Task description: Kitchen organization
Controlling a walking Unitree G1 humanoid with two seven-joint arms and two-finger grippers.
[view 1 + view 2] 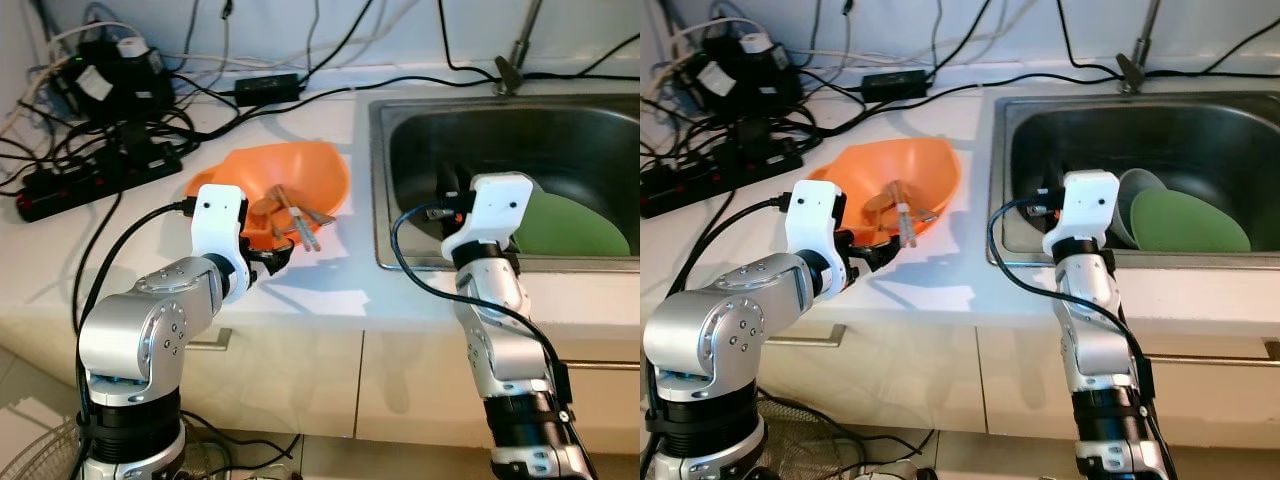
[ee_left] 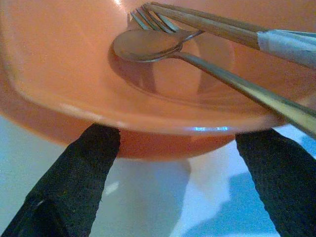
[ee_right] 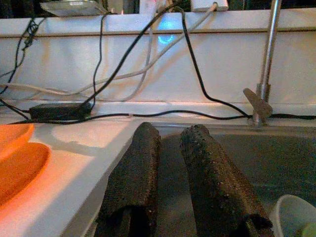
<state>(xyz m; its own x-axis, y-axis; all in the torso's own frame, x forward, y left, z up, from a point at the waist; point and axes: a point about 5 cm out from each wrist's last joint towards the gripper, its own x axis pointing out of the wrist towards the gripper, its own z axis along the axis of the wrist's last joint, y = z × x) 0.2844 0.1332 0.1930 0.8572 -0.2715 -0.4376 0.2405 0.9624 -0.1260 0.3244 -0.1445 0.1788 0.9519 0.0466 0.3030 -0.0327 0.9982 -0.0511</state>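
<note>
An orange bowl (image 1: 305, 172) sits on the white counter left of the sink. In it lie a spoon (image 2: 148, 44), a fork (image 2: 159, 22) and a pair of chopsticks (image 2: 217, 25). My left gripper (image 1: 268, 256) is open at the bowl's near rim (image 2: 148, 118), one black finger (image 2: 74, 182) on each side and low against the counter. Over the left part of the sink (image 1: 378, 180) my right gripper (image 3: 172, 131) is slightly open and empty, pointing toward the back wall. A green plate (image 1: 572, 226) and a pale bowl (image 1: 1133, 196) lie in the sink.
Power strips, adapters and tangled black cables (image 1: 95, 165) crowd the back left of the counter. A faucet (image 1: 515, 50) stands behind the sink, with a cable running along the wall. The counter's front edge (image 1: 330, 315) lies just below both arms.
</note>
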